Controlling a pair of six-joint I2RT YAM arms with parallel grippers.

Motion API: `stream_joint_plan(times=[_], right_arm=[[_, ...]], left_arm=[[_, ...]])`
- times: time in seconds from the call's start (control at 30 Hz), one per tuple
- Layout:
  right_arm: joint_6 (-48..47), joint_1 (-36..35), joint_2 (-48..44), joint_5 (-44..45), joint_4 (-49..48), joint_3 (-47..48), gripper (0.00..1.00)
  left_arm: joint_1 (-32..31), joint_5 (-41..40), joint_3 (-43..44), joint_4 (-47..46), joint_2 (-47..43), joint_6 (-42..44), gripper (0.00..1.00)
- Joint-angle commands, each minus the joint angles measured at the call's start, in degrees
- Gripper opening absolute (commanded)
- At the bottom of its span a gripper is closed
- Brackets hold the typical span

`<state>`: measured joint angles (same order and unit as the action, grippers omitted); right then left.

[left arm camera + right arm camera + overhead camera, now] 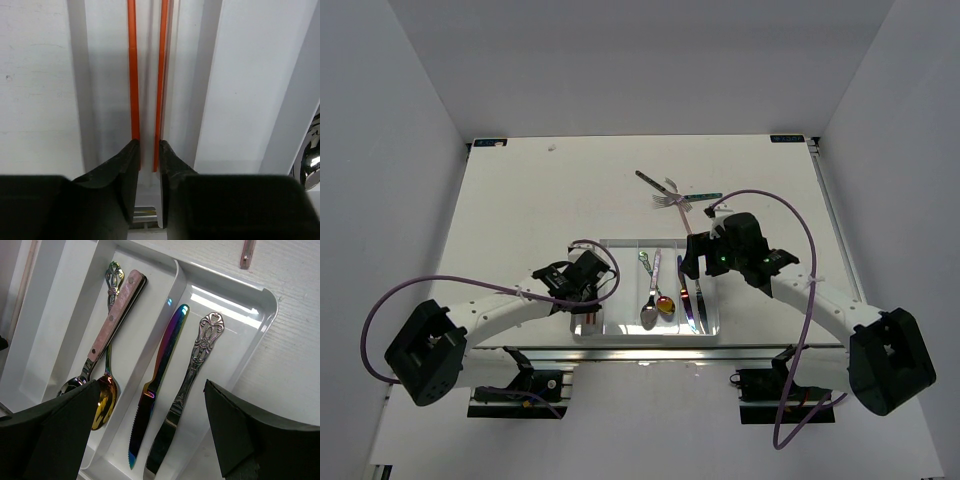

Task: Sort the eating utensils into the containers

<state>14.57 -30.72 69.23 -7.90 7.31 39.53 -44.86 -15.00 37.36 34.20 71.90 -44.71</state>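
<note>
The clear tray [630, 241] lies at the near middle of the table. Two red-orange chopsticks [133, 75] lie side by side in its leftmost compartment. My left gripper [149, 145] hovers over their near ends, jaws a narrow gap apart and holding nothing; it also shows in the top view [588, 295]. My right gripper [151, 385] is wide open and empty above the rightmost compartment, where an iridescent knife [160, 370] and an ornate silver knife [192, 370] lie. A pink-handled spoon [112, 315] and a gold-bowled spoon [105, 400] lie in the compartment beside it.
Several utensils lie crossed on the table beyond the tray: forks [670, 200], a teal-handled piece [705, 197] and a pink-handled piece [686, 220]. White walls enclose the table on three sides. A shiny spoon bowl [312, 160] shows at the left wrist view's right edge.
</note>
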Motion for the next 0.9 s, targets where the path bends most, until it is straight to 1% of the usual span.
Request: stream_joint_plan(times=[0.0, 0.03, 0.07, 0.13, 0.27, 0.33, 0.4, 0.43, 0.5, 0.53, 0.57, 0.6, 0.63, 0.67, 0.7, 0.73, 0.77, 0.83, 0.87], right_arm=[[-0.42, 0.31, 0.64, -0.62, -0.63, 1.87, 0.89], [-0.5, 0.31, 0.73, -0.62, -0.54, 2.04, 0.89], [-0.51, 0.31, 0.73, -0.54, -0.54, 2.13, 0.89], [-0.42, 0.31, 0.73, -0.62, -0.46, 2.31, 0.89], [0.02, 0.31, 0.12, 0.08, -0.63, 2.75, 0.89], [0.72, 0.31, -0.15, 0.96, -1.33, 3.36, 0.89], [1.51, 0.31, 0.2, 2.53, -1.86, 4.24, 0.89], [1.43, 0.31, 1.42, 3.15, -1.95, 5.02, 0.89], [0.99, 0.31, 3.62, 5.69, 0.24, 9.15, 0.9], [0.73, 0.57, 6.5, 6.66, 0.94, 12.64, 0.89], [-0.49, 0.75, 8.01, 7.37, 2.17, 14.42, 0.89], [-1.46, 1.62, 11.24, 7.37, 2.7, 16.26, 0.89], [-2.69, 2.24, 13.28, 7.37, 3.32, 18.11, 0.89], [-3.75, 2.77, 15.21, 7.63, 4.72, 22.74, 0.89], [-5.67, 3.99, 19.41, 7.64, 7.51, 25.14, 0.88], [-6.56, 4.52, 21.54, 7.72, 8.76, 27.51, 0.88], [-7.44, 4.96, 23.3, 7.64, 9.9, 31.97, 0.87], [-10.51, 5.84, 28.31, 7.64, 12.11, 36.13, 0.8], [-11.66, 6.28, 31.81, 7.64, 12.55, 40.23, 0.74]], left_arm=[[-0.31, -2.05, 1.65, 1.22, -1.85, -0.2, 0.34], [-0.31, -2.31, 2.09, 1.66, -2.2, -0.12, 0.39], [-0.23, -2.57, 2.53, 2.1, -2.55, 0.06, 0.47], [-0.31, -3.27, 4.2, 3.5, -3.95, 0.5, 0.55], [-0.23, -4.59, 8.42, 5.7, -6.24, 1.46, 0.59], [-0.23, -7.83, 11.58, 7.2, -7.2, 2.52, 0.62], [-0.31, -11.34, 14.82, 8.42, -7.21, 4.88, 0.85], [-0.23, -16.15, 16.06, 9.21, -6.69, 5.76, 0.91], [0.73, -19.96, 18.87, 11.14, -3.71, 8.48, 0.98], [1.96, -21.63, 20.89, 11.16, -1.61, 9.45, 0.98], [5.89, -20.86, 21.69, 10.2, -0.63, 11.73, 0.98], [8.36, -17.46, 22.66, 9.32, 0.25, 12.88, 0.98], [11.17, -15.77, 22.84, 8.53, 0.87, 13.67, 0.98], [14.94, -15.15, 22.93, 6.95, 1.57, 15.34, 0.98], [15.94, -15.92, 22.93, 6.5, 1.75, 16.05, 0.98], [16.47, -20.28, 22.49, 6.32, 1.84, 16.58, 0.98], [16.91, -22.85, 21.79, 5.8, 1.67, 17.19, 0.98], [17.7, -26.11, 18.99, 5.27, 1.32, 17.2, 0.98], [17.88, -26.21, 18.1, 5.27, 0.62, 17.2, 0.98]])
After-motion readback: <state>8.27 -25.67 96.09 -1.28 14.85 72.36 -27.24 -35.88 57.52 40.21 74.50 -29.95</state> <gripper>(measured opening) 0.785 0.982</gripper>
